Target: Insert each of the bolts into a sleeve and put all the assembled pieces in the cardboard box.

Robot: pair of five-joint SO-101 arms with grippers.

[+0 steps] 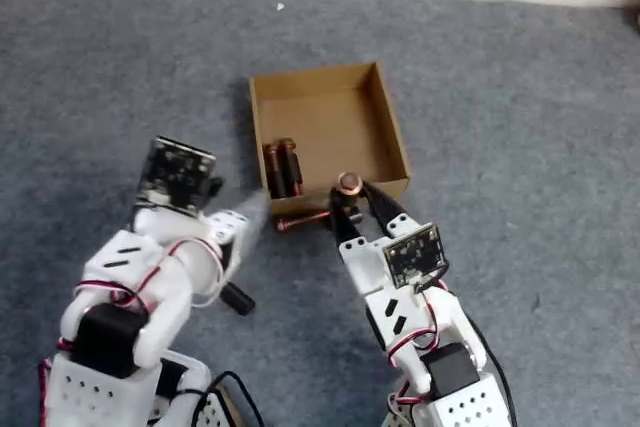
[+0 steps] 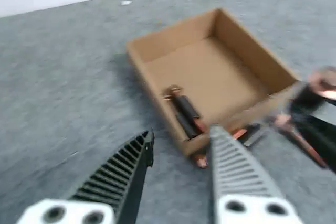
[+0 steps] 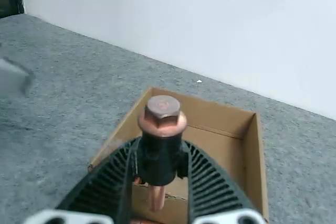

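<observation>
The right claw [image 1: 350,207] is clamped on a black sleeve [image 3: 157,156] with a copper bolt [image 3: 162,114] standing through it, head up and shank poking out below. It is held upright at the near wall of the cardboard box [image 1: 390,137], so the pair looks ready to go over the rim. I judge this piece assembled and the drop into the box to be the step in hand. Two finished pieces [image 1: 281,167] already lie side by side in the box against the wall on the left arm's side, which leaves most of the box floor free. The left claw [image 2: 182,132] hangs with its jaws apart, holding nothing, above the grey counter [image 1: 520,77] just outside the box's near corner. A loose bolt [image 1: 300,222] lies on the counter there, just beside the box's near wall and between the two claws. The open left claw is not placed to pick it up.
</observation>
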